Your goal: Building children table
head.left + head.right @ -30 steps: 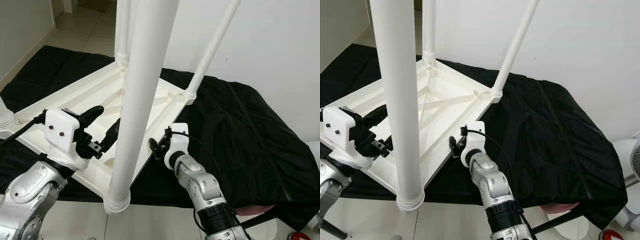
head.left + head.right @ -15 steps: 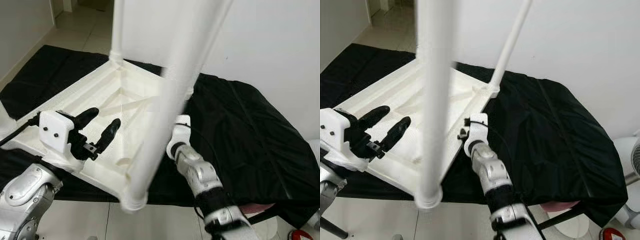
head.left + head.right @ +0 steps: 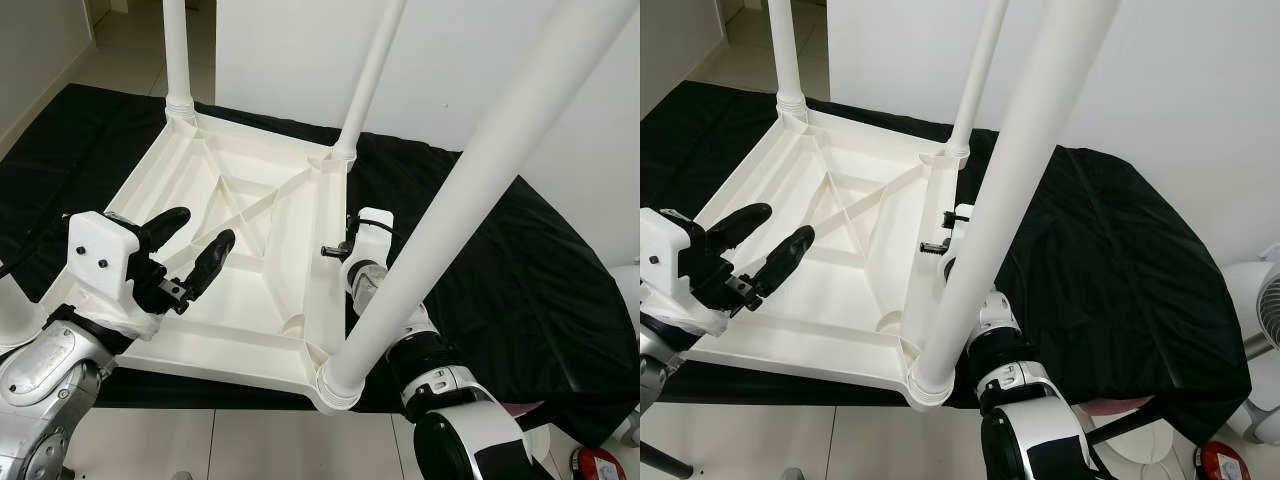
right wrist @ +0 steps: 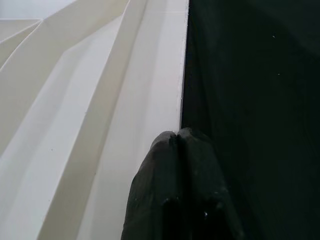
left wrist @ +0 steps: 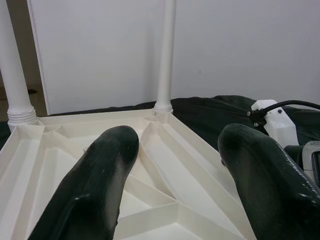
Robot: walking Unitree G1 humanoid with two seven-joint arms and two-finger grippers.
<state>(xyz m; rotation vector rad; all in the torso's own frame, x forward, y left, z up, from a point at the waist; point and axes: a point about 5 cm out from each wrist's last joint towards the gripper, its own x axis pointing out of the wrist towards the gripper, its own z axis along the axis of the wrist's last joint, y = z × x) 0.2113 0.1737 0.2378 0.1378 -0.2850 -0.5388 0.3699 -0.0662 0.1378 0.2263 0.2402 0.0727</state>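
Left gripper spread over upturned table; right gripper seemingly closed

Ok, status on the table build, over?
Left gripper open above upturned white plastic table. Right gripper shut at its edge. Four legs up; near leg crosses view.

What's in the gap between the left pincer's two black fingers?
Nothing is held there. In the left wrist view the left pincer stands open, and through the gap you see the ribbed underside of the upside-down white table below it.
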